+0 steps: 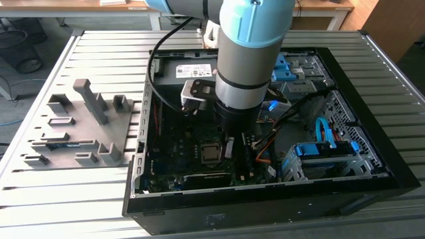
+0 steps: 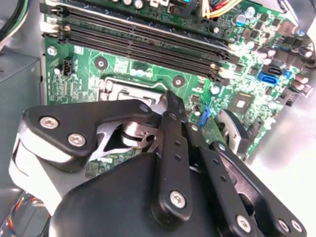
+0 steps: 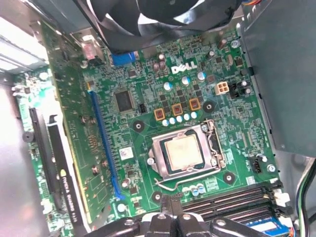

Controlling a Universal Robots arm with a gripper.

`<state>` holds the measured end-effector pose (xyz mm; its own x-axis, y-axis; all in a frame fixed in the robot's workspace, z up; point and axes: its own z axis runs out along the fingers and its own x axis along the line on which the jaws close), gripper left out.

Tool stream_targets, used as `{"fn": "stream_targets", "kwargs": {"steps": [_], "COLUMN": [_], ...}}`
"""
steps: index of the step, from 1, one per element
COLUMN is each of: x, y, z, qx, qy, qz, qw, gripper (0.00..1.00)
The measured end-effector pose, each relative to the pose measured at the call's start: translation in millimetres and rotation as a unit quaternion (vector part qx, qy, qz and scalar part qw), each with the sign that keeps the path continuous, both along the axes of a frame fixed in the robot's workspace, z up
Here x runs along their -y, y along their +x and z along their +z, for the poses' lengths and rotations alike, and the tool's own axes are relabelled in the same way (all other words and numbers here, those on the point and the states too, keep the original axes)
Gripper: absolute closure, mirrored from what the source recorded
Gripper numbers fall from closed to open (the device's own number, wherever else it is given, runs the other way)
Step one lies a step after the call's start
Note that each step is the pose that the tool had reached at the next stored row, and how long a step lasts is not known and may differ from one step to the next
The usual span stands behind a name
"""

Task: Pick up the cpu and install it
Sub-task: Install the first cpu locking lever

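Inside the open black computer case (image 1: 265, 196): lying flat, green motherboard (image 3: 148, 89) facing up.
Progress: appearing largely done, small square silvery-grey cpu (image 3: 183, 152) already sitting in its metal-framed socket (image 3: 213, 143); wire retention lever (image 3: 170, 183) looking unlatched, so locking probably remaining.
Gripper state: black two-finger gripper (image 2: 170, 106) seeming pinched together at the tips, holding nothing.
Cpu relative to fingers: resting apart from the fingertips (image 3: 170, 202), just beyond them, across the socket edge; not touching.
Arm: hanging over the board in the exterior view.

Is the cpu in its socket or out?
In: the cpu lies flat inside the socket frame on the motherboard.
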<state>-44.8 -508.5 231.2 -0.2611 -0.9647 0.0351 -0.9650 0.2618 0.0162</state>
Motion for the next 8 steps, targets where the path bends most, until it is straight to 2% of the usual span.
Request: {"fn": "stream_targets", "kwargs": {"steps": [3,8], "x": [-0.3,-0.3], "y": [-0.6,-0.6], "z": [2.8,3.0], "qx": [0.0002,0.0002], "qy": [-0.0007,-0.0007], "qz": [0.0,0.0], "qw": [1.0,1.0], "gripper": [0.9,0.9]}}
